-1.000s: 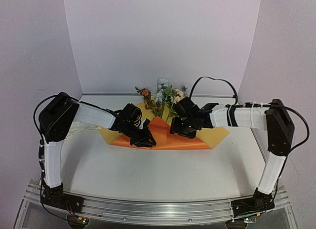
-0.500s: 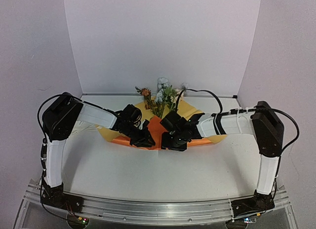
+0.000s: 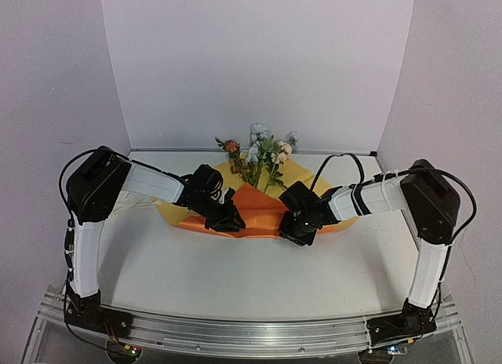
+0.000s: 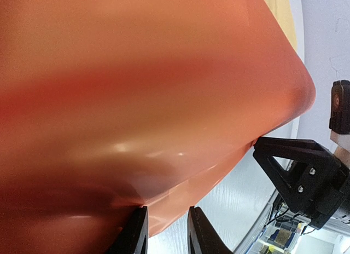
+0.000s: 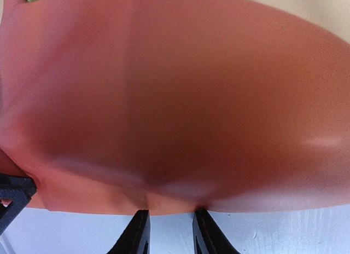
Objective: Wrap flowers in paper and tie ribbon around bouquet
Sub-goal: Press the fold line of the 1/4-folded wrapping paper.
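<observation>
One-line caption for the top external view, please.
Left hand grips the near edge of the orange paper folded over the flowers; right hand meets that edge alongside.

A lab booth: plain lilac walls [image 3: 259, 66] enclose a white table [image 3: 235, 278] and aluminium rail [image 3: 235, 336].

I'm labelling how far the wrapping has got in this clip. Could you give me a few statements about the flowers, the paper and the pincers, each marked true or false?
1. The flowers show their blossoms uncovered at the far side of the paper. True.
2. A ribbon is already tied round the paper. False: no ribbon shows in any view.
3. The left pincer and the right pincer are both at the paper's near edge. True.
4. Only the paper's orange face can be seen. False: its yellow-tan face shows at the far side and the left end.
</observation>
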`<state>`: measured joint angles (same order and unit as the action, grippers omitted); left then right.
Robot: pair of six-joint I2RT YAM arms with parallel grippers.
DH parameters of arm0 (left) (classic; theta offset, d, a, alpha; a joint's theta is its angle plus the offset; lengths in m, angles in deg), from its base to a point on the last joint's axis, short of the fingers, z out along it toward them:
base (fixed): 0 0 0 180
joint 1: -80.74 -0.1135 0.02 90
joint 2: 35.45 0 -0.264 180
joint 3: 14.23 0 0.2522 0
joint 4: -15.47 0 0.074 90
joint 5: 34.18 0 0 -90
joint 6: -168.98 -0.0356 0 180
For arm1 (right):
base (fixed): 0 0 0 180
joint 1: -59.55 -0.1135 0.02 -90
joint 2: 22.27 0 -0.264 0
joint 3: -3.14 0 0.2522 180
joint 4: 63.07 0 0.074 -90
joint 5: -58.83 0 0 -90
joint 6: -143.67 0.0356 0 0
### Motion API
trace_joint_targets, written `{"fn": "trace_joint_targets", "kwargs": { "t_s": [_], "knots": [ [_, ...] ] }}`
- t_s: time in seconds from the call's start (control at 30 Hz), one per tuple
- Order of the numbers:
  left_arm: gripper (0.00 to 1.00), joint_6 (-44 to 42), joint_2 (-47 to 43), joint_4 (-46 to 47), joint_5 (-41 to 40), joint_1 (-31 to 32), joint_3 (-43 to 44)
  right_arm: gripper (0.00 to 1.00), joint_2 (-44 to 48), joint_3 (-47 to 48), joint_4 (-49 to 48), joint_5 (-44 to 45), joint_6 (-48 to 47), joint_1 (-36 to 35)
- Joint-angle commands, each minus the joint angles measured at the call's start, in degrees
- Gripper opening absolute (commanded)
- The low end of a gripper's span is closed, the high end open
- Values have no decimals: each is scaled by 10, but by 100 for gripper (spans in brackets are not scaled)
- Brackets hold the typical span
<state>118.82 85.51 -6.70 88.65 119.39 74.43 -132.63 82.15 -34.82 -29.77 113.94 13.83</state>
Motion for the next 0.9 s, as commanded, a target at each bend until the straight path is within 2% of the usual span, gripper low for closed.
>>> {"fn": "trace_joint_targets", "kwargs": {
  "t_s": [0.0,0.2,0.33,0.43,0.6,0.87],
  "knots": [
    [28,-16,-17,19,5,-8,5,29,37,-36,-4,-10,41,6],
    [28,-23,-13,18,16,-8,12,30,68,32,-27,-43,-9,-18],
    [28,-30,-13,16,19,-9,16,31,29,92,-29,-68,-36,-20],
    [28,-31,-11,14,20,-9,19,31,-9,103,-50,-89,-41,-6],
    [28,-33,-8,8,22,-9,25,29,-43,58,-102,-98,-40,17],
    [28,-35,-13,5,18,-11,19,28,0,-78,-169,-61,-7,60]
  ]
}}
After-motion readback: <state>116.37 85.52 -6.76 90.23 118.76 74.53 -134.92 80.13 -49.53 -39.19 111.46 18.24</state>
